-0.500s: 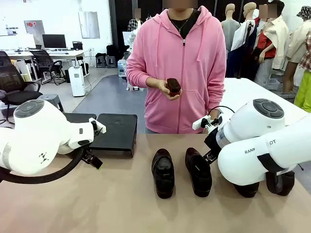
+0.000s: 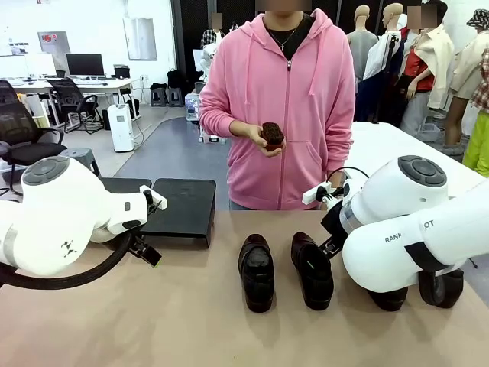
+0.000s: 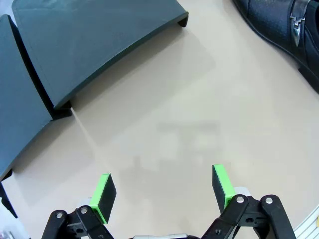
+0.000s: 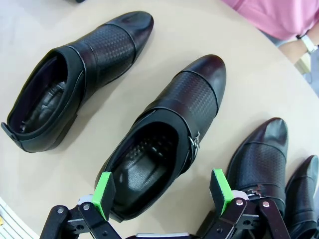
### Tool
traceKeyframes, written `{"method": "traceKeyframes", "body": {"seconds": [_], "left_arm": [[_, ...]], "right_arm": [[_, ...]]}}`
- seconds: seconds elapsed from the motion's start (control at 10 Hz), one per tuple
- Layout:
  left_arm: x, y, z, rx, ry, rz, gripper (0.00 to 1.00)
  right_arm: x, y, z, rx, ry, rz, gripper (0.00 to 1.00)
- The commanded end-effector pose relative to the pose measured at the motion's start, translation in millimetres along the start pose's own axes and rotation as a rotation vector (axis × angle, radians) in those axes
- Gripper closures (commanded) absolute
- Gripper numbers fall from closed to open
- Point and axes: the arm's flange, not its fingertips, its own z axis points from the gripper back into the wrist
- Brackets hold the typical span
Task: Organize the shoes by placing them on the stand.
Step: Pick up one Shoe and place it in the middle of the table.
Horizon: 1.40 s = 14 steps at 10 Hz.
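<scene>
the table carries four black shoes in a row that runs from its middle toward the right edge. in the front view two shoes lie side by side at the middle, just apart. the other two sit nearer the right edge, mostly hidden behind the right arm.

the stand is at the far left corner of the table. one black platform is in plain sight there, and the second sits just beside it on its left, half covered by the left arm. nothing lies on either platform.

across the far edge stands a person in a pink hoodie. one hand holds a small dark brown brush at chest height.

in the left wrist view the left fingers stand wide apart and hold nothing, over bare table. both platforms of the stand lie ahead of them, and part of one shoe shows at the top right.

in the right wrist view the right fingers are also spread wide and empty. they hang above the heel opening of the second shoe without touching it. the first shoe lies beside it on one side and the last two on the other. all four toes point away from the fingers.
</scene>
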Motion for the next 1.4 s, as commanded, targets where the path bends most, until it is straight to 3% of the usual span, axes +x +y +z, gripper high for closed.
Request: {"method": "traceKeyframes", "body": {"seconds": [0.0, 0.6, 0.7, 0.9, 1.0, 1.3], "left_arm": [[0.0, 0.3, 0.3, 0.0, -0.001, 0.0, 0.0], [0.0, 0.0, 0.0, 0.0, 0.0, 0.0, 0.0], [-0.2, 8.8, 32.6, -0.132, -0.025, -0.066, 0.0], [2.2, 3.7, 111.7, -0.151, -0.021, 0.094, 0.0], [-4.7, 1.2, 149.1, -0.22, -0.018, 0.077, 0.0], [-59.7, 10.5, 234.1, -0.218, -0.052, 0.017, 0.0]], "right_arm": [[0.3, -0.2, 0.7, 0.0, -0.002, -0.001, 0.0], [0.0, 0.0, -0.1, 0.0, 0.0, 0.0, 0.0], [11.1, 6.8, 19.3, 0.069, 0.059, -0.017, 0.0], [20.0, -14.8, 102.9, 0.252, 0.187, -0.175, 0.0], [16.7, -18.8, 151.2, 0.262, 0.148, -0.221, 0.0], [-31.9, -27.7, 272.9, 0.259, 0.08, -0.225, 0.0]]}}
